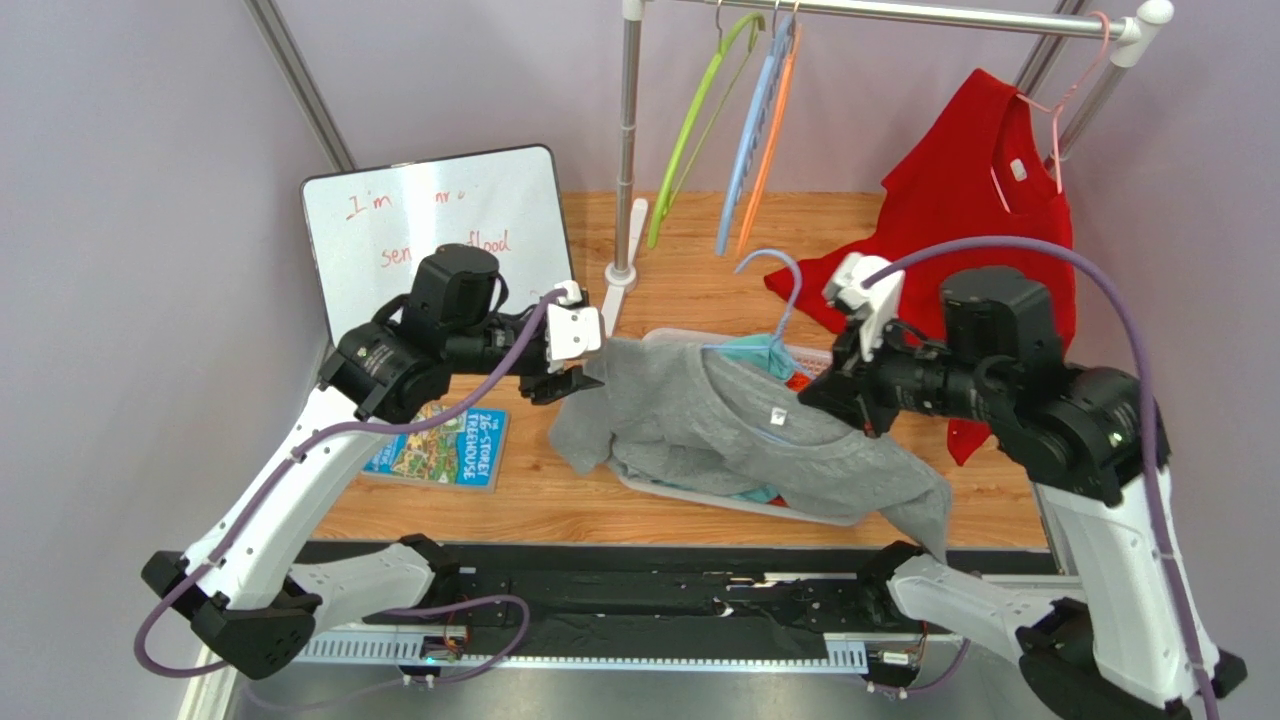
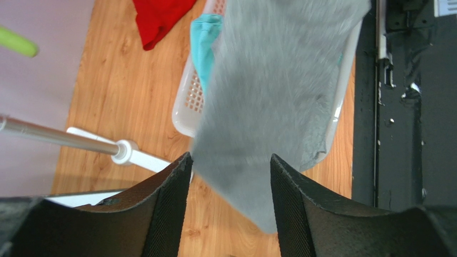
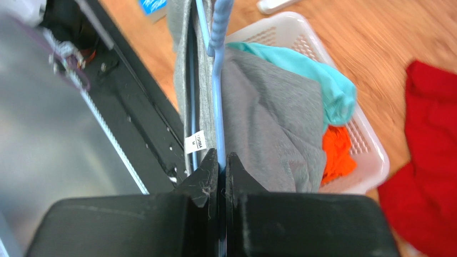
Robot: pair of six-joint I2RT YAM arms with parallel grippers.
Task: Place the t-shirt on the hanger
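Pale lilac walls (image 1: 135,135) are seen beyond the left gripper (image 1: 567,378) and right gripper (image 1: 836,399); a wooden tabletop (image 1: 691,293) is spread beneath them, a steel clothes rail (image 1: 902,15) is stood behind, evenly lit.

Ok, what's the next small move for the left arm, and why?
Probably close the left pincer on the t-shirt: its fingers stand apart with grey fabric hanging between them, unclamped. The right pincer is shut on the hanger, which runs in by the neck label, so a left grip should let that arm draw the shoulder over.
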